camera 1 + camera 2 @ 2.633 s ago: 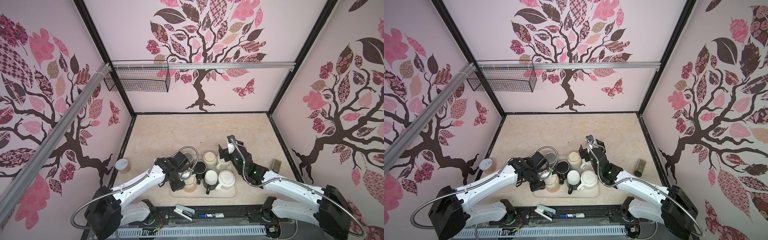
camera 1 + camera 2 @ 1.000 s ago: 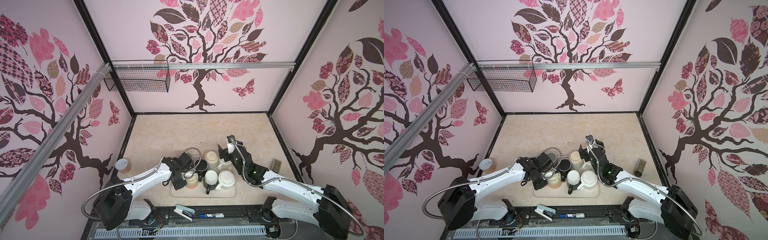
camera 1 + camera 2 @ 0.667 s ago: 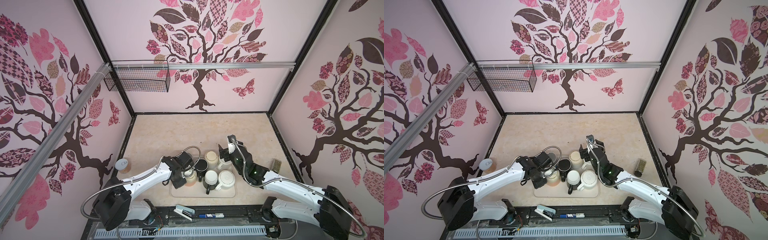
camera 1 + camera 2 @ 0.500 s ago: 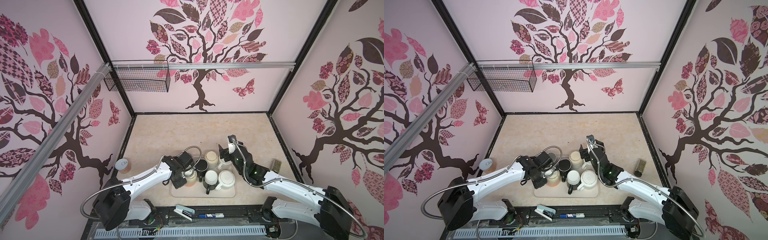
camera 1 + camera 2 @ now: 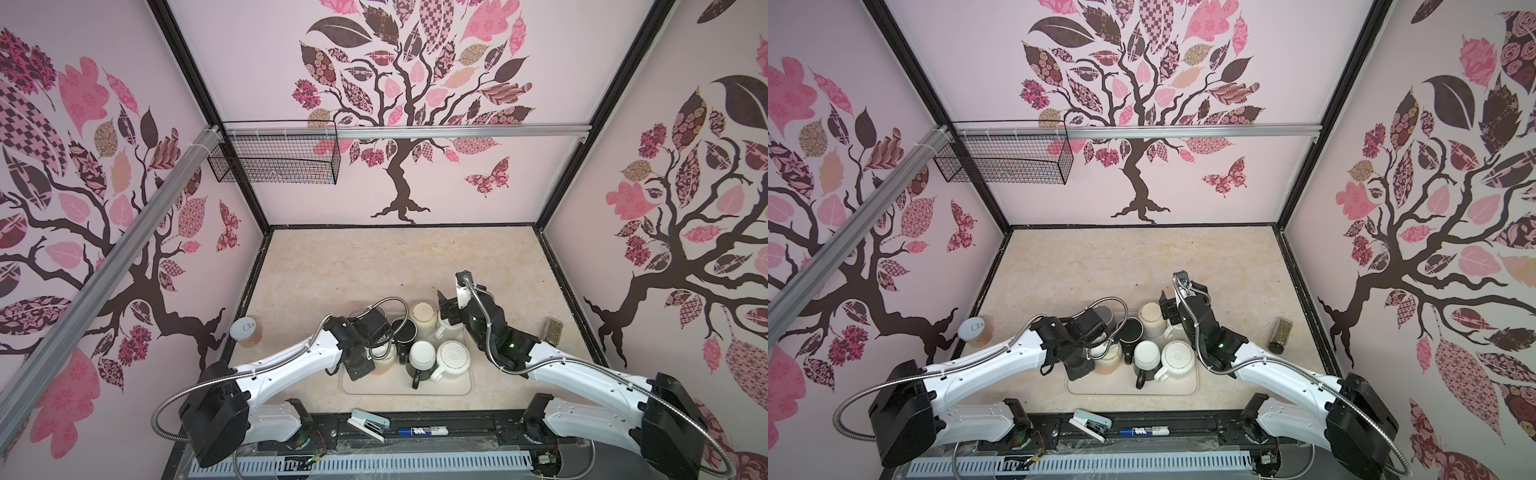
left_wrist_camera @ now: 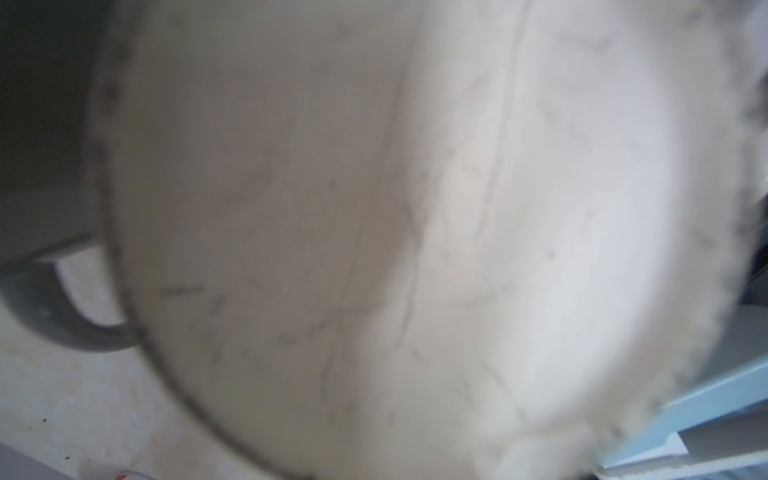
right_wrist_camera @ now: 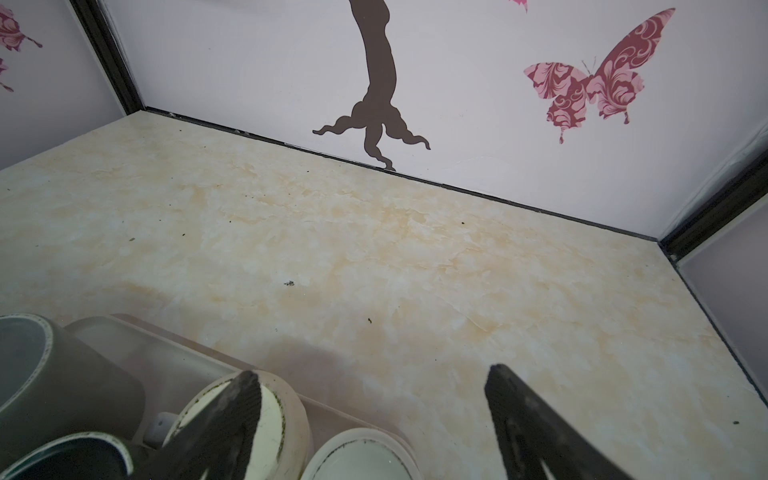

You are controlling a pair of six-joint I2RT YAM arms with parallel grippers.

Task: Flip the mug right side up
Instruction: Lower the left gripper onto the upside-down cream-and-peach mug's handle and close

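A cream and peach mug hangs over the left part of the pale tray, and my left gripper is shut on it. The fingers are hidden. This mug's pale scratched surface fills the left wrist view, blurred. In both top views my right gripper stands open above the white mug at the tray's back right. Its dark fingertips straddle two upturned pale mug bases with nothing gripped.
More mugs stand base up on the tray: black, cream, a white base on a dark body, white ribbed. A lidded jar stands left, a spice jar right. A stapler and a marker lie in front.
My left arm has drawn in and shifted the held mug slightly toward the back of the tray. The right gripper has stayed in place, its jaws narrowing a little.
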